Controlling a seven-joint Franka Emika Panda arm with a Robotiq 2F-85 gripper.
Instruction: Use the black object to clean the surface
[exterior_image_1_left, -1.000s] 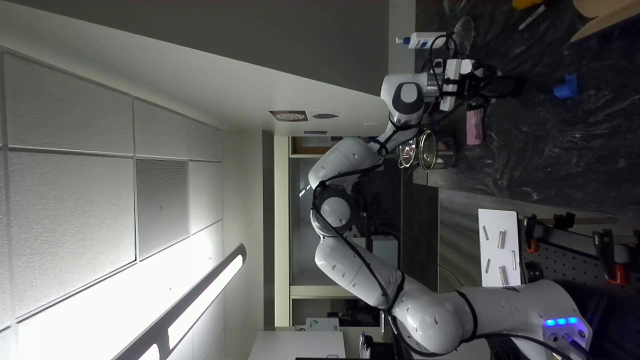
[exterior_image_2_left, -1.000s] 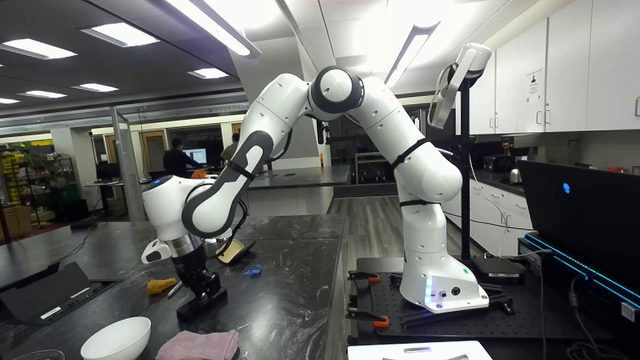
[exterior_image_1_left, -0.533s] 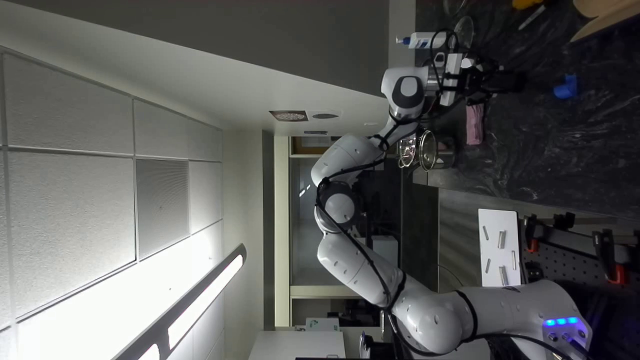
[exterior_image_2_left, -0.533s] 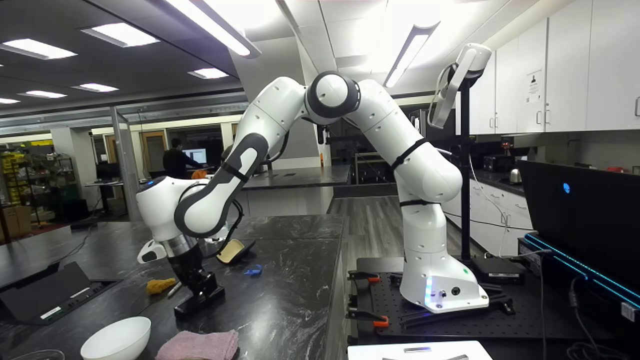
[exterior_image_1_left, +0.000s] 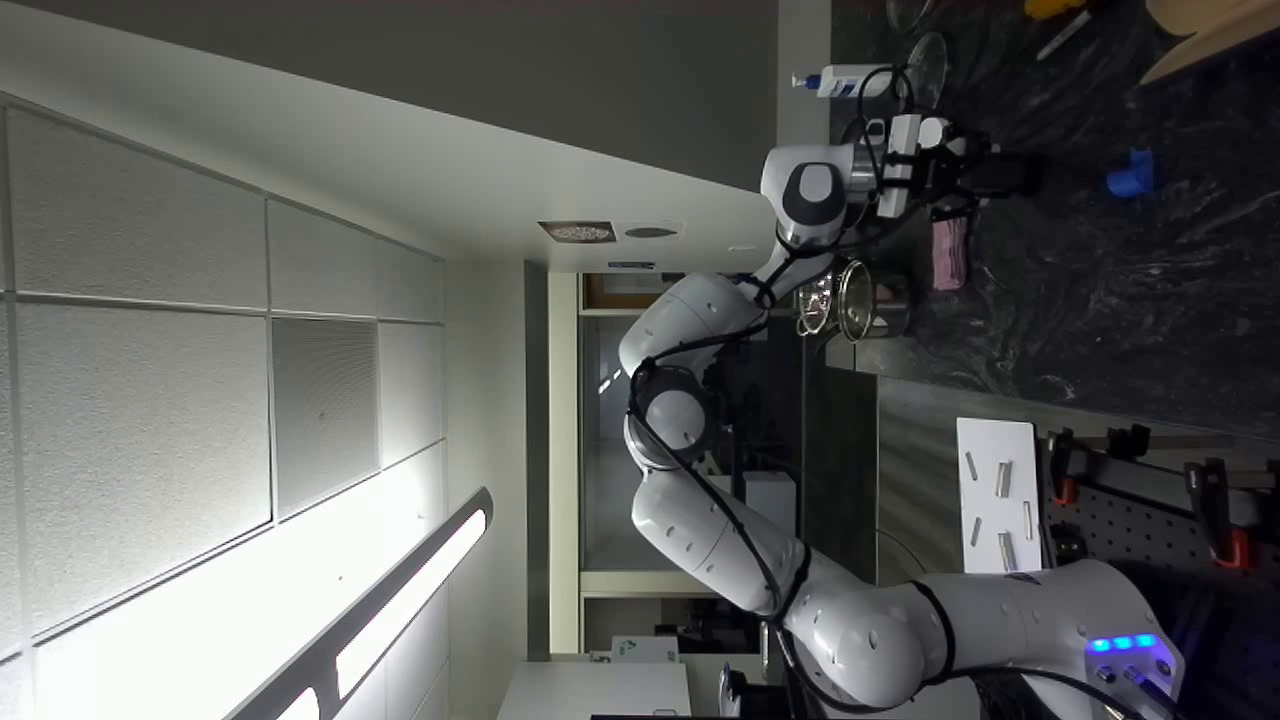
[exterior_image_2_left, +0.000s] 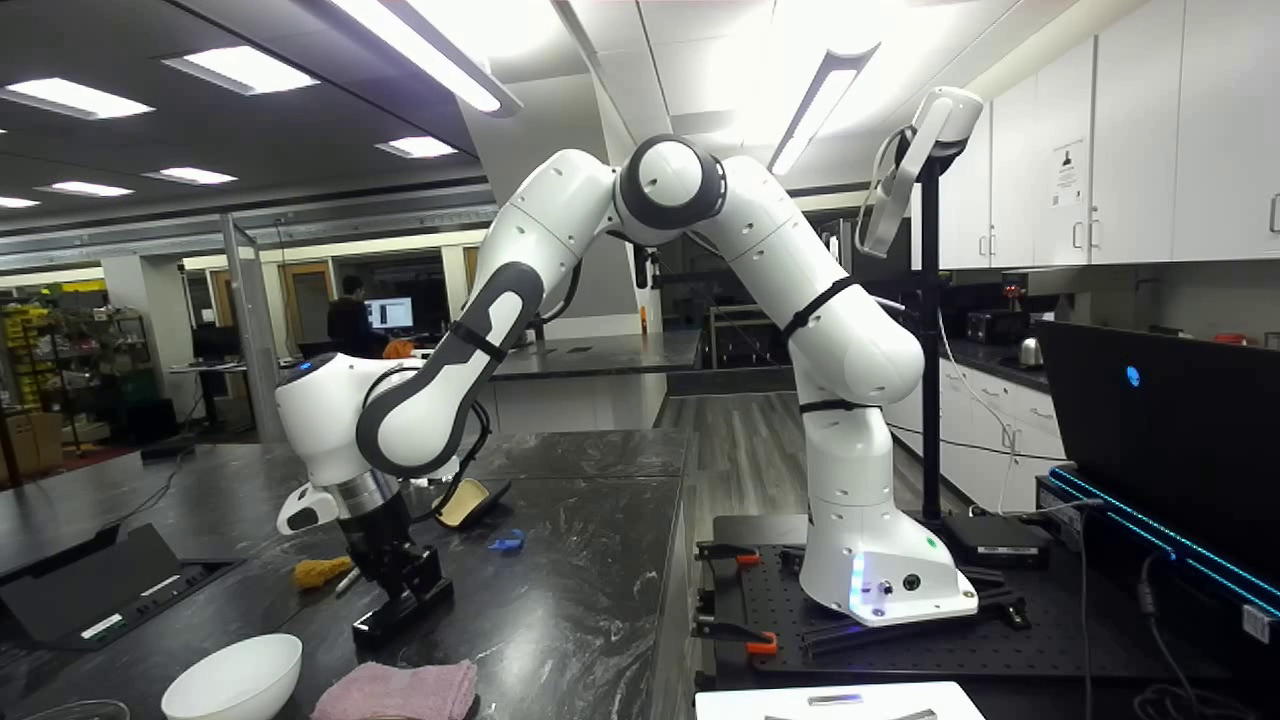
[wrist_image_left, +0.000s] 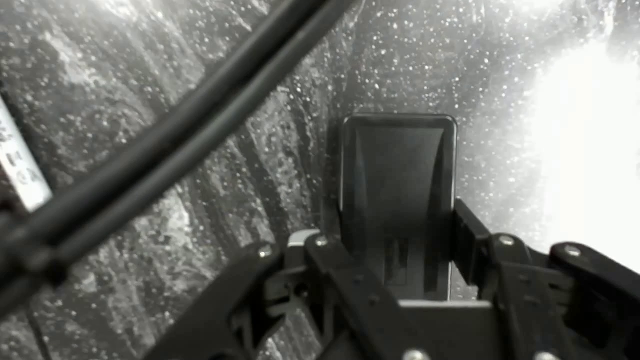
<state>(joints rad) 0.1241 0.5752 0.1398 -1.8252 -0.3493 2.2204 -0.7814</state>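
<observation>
– Wrist view to begin with: what has the gripper (wrist_image_left: 398, 235) got?
– The black object (wrist_image_left: 398, 175), clenched crosswise. A finger bears on each of its long sides.
– And the jaws, how wide?
– Just the breadth of that object, so well short of meeting. Its end with the rounded corners pokes out past the fingertips, over the speckled counter (wrist_image_left: 410, 65).
– Is its underside against the stone?
– From above I can't make that out.
– Right. In an exterior view, with the robot base (exterior_image_2_left: 900, 560) in sight, whereabouts on the counter is it?
– Well in from the edge that faces the base, and well apart from the corner at the far end of that edge. The object looks flat and low against the top, with the fingers on it toward one end.
– What's near?
– A pink towel (exterior_image_2_left: 397, 690) just beside it, a strip of counter between the two. A white bowl (exterior_image_2_left: 232, 685) and a yellow bundle (exterior_image_2_left: 320, 572) both sit farther from the base-facing edge than the object.
– And in an exterior view, where the white pump bottle (exterior_image_1_left: 850, 82) shows?
– The scene lies sideways there. Fingers and object are dark on dark, so the grip is harder to read, though the object does stick out beyond the gripper. A blue piece (exterior_image_1_left: 1133, 182) lies apart from it on the counter.
</observation>
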